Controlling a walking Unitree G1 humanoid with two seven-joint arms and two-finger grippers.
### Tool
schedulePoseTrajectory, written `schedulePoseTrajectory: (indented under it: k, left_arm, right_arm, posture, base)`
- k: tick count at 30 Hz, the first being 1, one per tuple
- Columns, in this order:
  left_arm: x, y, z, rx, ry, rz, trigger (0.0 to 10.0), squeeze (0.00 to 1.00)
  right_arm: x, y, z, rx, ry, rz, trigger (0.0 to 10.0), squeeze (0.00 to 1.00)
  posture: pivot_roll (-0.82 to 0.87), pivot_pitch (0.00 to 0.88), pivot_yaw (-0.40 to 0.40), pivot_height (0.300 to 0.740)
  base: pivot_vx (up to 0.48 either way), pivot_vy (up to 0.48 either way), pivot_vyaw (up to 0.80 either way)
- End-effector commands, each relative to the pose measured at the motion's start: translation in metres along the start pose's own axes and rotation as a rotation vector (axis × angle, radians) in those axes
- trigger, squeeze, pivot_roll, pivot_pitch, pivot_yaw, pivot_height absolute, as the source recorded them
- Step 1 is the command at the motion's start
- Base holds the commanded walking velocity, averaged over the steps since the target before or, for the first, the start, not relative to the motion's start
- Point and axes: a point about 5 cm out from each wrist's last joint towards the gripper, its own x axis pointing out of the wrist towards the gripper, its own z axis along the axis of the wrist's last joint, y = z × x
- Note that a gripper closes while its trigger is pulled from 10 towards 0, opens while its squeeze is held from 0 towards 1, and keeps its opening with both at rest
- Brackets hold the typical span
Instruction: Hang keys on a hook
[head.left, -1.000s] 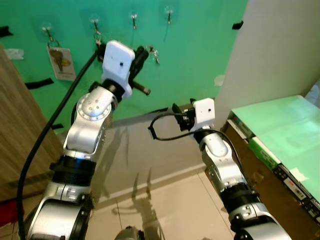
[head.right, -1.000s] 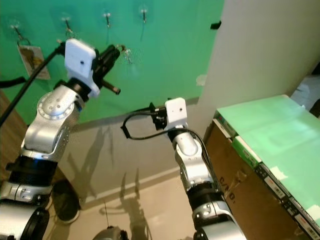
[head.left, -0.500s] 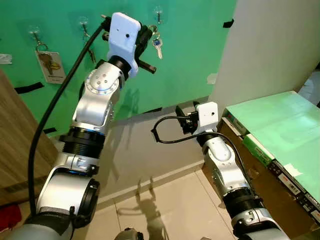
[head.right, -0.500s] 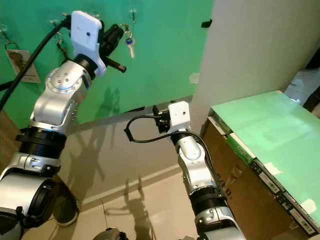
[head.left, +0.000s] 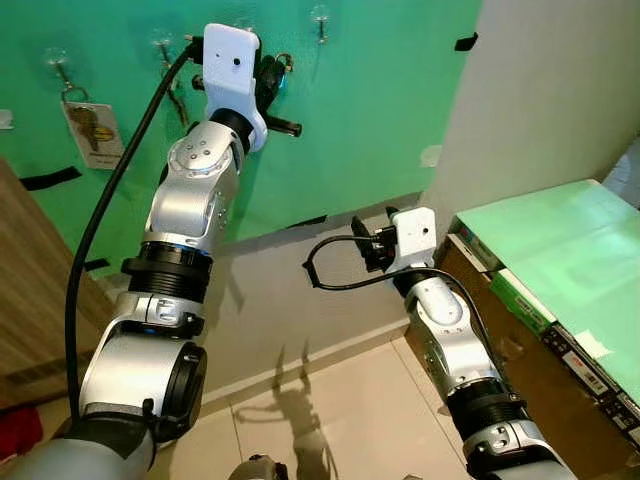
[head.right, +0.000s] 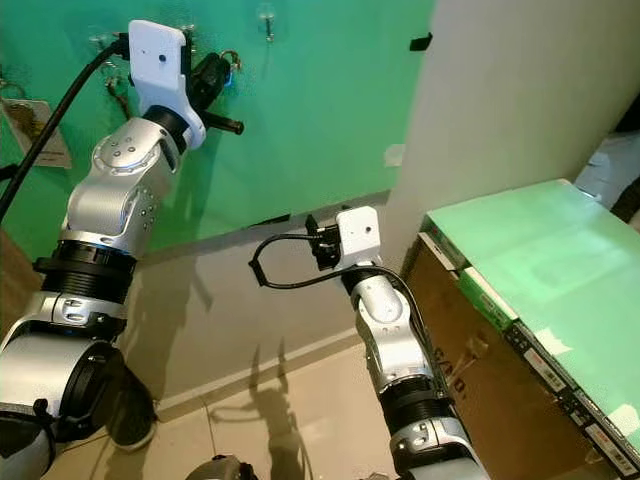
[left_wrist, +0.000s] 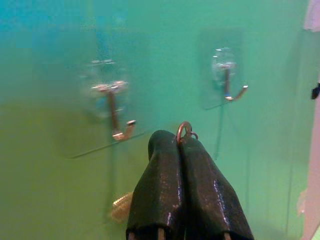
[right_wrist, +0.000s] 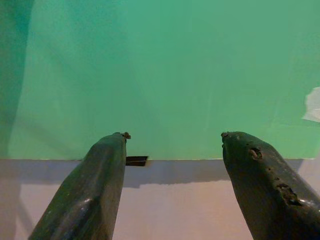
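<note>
Two hands: one is up at the green wall (head.left: 380, 110), the other is low and away from it.
Left hand (left_wrist: 182, 142): raised against the wall, its fingers (left_wrist: 160, 175) pressed together on a key ring (left_wrist: 184, 131) that pokes out at the tips.
Keys (head.left: 281, 68): pinched in that hand, close to the wall, hanging on no hook.
Hooks: in the left wrist view one clear hook (left_wrist: 116, 112) stands just beside the fingertips on one side and another (left_wrist: 227, 80) is near on the other; both are bare.
Tagged key (head.left: 90, 120): hangs from the far-left hook, well apart from the left hand.
Right hand (right_wrist: 172, 137): fingers spread wide with nothing between them, pointing at the lower edge of the green wall where grey wall begins.
Open room: bare green wall lies between the raised hand and the white wall corner (head.left: 470, 130).
Cardboard box (head.left: 540, 330): stands on the floor to the right, its green top edge just beside the right arm.
</note>
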Motion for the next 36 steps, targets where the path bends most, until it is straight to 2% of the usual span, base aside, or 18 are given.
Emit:
schedulePoseTrajectory:
  k: [1,6,9,10,14,21,26,36]
  left_arm:
    - [0.000,0.000,0.006,-0.005,-0.014,-0.001,10.0,0.00]
    - [-0.005,0.000,0.009,-0.005,-0.021,0.001,10.0,0.00]
    - [-0.006,0.000,0.011,-0.007,-0.027,0.000,10.0,0.00]
    - [-0.007,0.000,0.015,-0.010,-0.033,-0.001,10.0,0.00]
    - [-0.011,-0.002,0.020,-0.022,-0.043,-0.006,10.0,0.00]
    - [-0.019,-0.002,0.022,-0.050,-0.028,0.012,10.0,0.00]
    - [-0.023,-0.001,0.024,-0.036,-0.023,0.009,10.0,0.00]
    - [-0.023,0.004,0.018,-0.088,0.014,0.042,10.0,0.00]
  right_arm:
    - [0.000,0.001,0.004,-0.006,-0.015,0.009,10.0,0.00]
    - [-0.001,0.002,0.005,0.003,-0.019,0.017,10.0,0.00]
    - [-0.002,0.004,0.011,0.029,-0.065,0.045,10.0,0.00]
    - [-0.004,0.005,0.021,0.032,-0.120,0.071,10.0,0.00]
    - [-0.008,0.008,0.028,0.005,-0.149,0.112,10.0,0.00]
    - [-0.016,0.017,0.026,0.011,-0.145,0.185,10.0,0.00]
    - [-0.019,0.024,0.022,0.004,-0.122,0.215,10.0,0.00]
    - [-0.022,0.032,0.020,0.010,-0.109,0.245,10.0,0.00]
  posture:
    - [0.01,0.000,0.032,0.708]
    - [0.02,0.000,0.027,0.708]
    - [0.02,0.000,0.025,0.708]
    - [0.02,0.000,0.024,0.708]
    - [0.02,0.000,0.026,0.708]
    - [0.02,0.000,0.023,0.708]
    - [0.03,0.000,0.018,0.708]
    - [0.03,0.000,0.013,0.708]
  base:
    - [0.000,0.000,0.00]
    - [0.000,0.000,0.00]
    - [0.000,0.000,0.00]
    - [0.000,0.000,0.00]
    - [0.000,0.000,0.00]
    - [0.000,0.000,0.00]
    - [0.000,0.000,0.00]
    - [0.000,0.000,0.00]
